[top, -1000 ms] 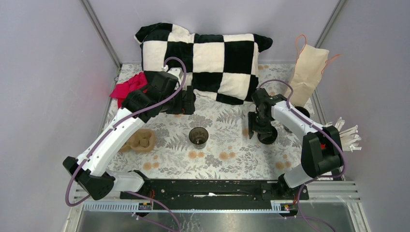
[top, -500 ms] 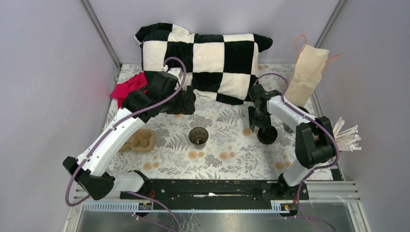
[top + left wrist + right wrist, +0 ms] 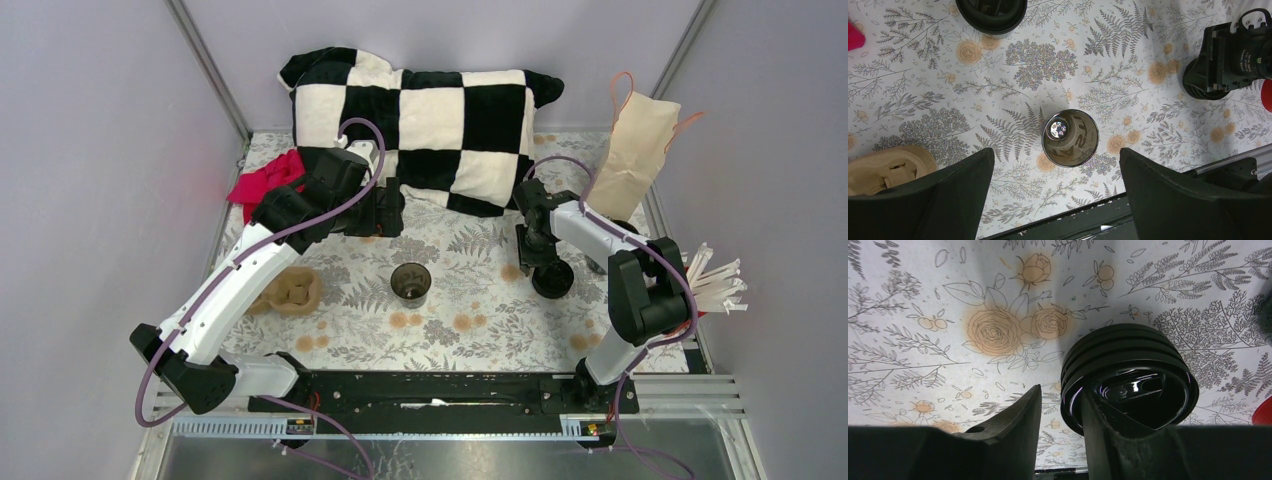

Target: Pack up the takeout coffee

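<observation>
A lidless smoky see-through cup (image 3: 410, 283) stands mid-table and shows tan inside in the left wrist view (image 3: 1069, 137). My left gripper (image 3: 388, 213) hangs high behind it, open and empty (image 3: 1055, 152). A second black round cup top (image 3: 991, 12) sits at that view's upper edge. To the right, a glossy black sip lid on ridged black rings (image 3: 1128, 375) rests on the floral cloth (image 3: 553, 281). My right gripper (image 3: 1060, 392) straddles its left rim, one finger (image 3: 1103, 432) over the lid and the other (image 3: 1013, 425) outside, a gap still showing. It also shows from above (image 3: 535, 258).
A brown pulp carrier (image 3: 290, 290) lies left of the cup. A paper bag (image 3: 635, 150) leans at the back right, with white straws (image 3: 715, 280) at the right edge. A checkered pillow (image 3: 430, 125) and red cloth (image 3: 265, 180) fill the back.
The right gripper's jaws have narrowed round the black lid's rim, and the right arm's elbow has swung in and up. The left arm has not moved.
</observation>
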`<state>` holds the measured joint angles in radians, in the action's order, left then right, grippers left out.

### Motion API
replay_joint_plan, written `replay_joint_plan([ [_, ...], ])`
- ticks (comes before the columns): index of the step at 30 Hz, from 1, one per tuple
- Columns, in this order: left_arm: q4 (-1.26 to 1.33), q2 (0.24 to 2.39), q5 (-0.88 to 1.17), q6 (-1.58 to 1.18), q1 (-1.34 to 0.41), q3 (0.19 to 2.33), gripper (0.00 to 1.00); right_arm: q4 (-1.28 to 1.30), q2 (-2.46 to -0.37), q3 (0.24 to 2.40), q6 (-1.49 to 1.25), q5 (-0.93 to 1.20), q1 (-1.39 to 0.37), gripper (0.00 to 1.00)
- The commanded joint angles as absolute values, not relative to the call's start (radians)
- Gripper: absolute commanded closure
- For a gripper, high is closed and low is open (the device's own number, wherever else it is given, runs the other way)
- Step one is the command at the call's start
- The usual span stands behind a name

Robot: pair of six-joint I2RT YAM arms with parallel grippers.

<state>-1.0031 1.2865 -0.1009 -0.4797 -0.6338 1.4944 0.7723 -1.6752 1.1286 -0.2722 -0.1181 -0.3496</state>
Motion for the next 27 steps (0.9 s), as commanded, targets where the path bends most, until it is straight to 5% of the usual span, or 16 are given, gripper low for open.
replay_joint_plan([
  [1,-0.998,1.267,-0.099,-0.486,-0.629,1.495,0.01,0.763,-1.665,1.109,-0.264,-0.152,-0.341,0.58],
  [20,-0.998,1.268,-0.087,-0.49,-0.629,1.49,0.01,0.791,-1.621,1.12,-0.266,-0.16,-0.34,0.86],
  [27,-0.997,1.271,-0.079,-0.491,-0.629,1.488,0.01,0.795,-1.627,1.127,-0.259,-0.156,-0.339,0.73],
])
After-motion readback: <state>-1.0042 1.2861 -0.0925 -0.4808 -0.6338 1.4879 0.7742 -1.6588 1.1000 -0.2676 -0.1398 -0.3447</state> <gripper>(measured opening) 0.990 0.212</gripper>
